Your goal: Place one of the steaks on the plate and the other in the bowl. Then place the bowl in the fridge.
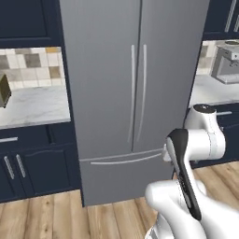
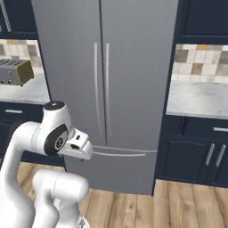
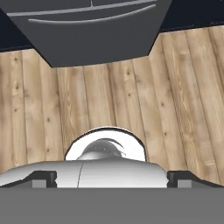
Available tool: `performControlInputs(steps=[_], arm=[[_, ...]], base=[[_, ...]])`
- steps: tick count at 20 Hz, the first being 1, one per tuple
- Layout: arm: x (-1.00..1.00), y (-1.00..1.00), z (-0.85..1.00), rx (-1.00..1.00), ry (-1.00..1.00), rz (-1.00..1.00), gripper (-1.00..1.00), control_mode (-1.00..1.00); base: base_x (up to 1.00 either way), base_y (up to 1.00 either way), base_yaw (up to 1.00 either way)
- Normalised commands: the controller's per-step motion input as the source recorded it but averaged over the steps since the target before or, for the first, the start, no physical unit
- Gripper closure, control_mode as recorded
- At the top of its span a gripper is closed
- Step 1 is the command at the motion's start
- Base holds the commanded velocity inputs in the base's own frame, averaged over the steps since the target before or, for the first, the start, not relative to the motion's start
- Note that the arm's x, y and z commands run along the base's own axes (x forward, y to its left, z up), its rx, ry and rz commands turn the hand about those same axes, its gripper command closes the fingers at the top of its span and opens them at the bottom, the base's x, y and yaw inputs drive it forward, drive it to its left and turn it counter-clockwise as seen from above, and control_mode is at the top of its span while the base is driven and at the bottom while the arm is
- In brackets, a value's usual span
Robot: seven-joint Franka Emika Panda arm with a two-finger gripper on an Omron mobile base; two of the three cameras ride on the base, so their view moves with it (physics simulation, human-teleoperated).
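Observation:
The fridge [image 1: 133,93] stands straight ahead, tall and grey, with both upper doors shut and its long thin handles side by side; it also shows in the right base view [image 2: 104,89]. Its lower drawer front [image 3: 87,35] appears at the top of the hand view. My arm is folded low in front of it. The gripper [image 3: 111,180] points down at the wooden floor, open, with its fingertips [image 3: 43,178] wide apart and nothing between them. The steaks, the plate and the bowl are out of view.
Marble counters over navy cabinets flank the fridge on both sides [image 1: 32,107] [image 2: 198,100]. A toaster [image 2: 15,71] and a coffee machine [image 1: 226,63] sit on the two counters. Wooden floor [image 3: 183,87] lies between the base and the fridge.

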Motion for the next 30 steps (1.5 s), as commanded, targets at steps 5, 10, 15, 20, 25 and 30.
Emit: performControlInputs(steps=[5, 10, 15, 20, 25, 30], arm=[[0.0, 0.0, 0.0, 0.0, 0.0, 0.0, -1.0, 1.0], [0.0, 0.0, 0.0, 0.0, 0.0, 0.0, -1.0, 1.0], [0.0, 0.0, 0.0, 0.0, 0.0, 0.0, -1.0, 1.0], [0.63, 0.02, 0.09, 0.0, -0.17, 0.01, -1.0, -1.0], [0.96, -0.05, 0.39, 0.0, -0.41, 0.11, -1.0, -1.0], [1.0, -0.09, 0.46, -0.02, -0.33, 0.06, -1.0, -1.0]], base=[[0.52, 0.2, 0.0], [0.41, 0.11, 0.0], [0.07, 0.01, 0.0], [0.08, 0.0, 0.0], [0.0, 0.0, 0.0], [0.0, 0.0, 0.0]])
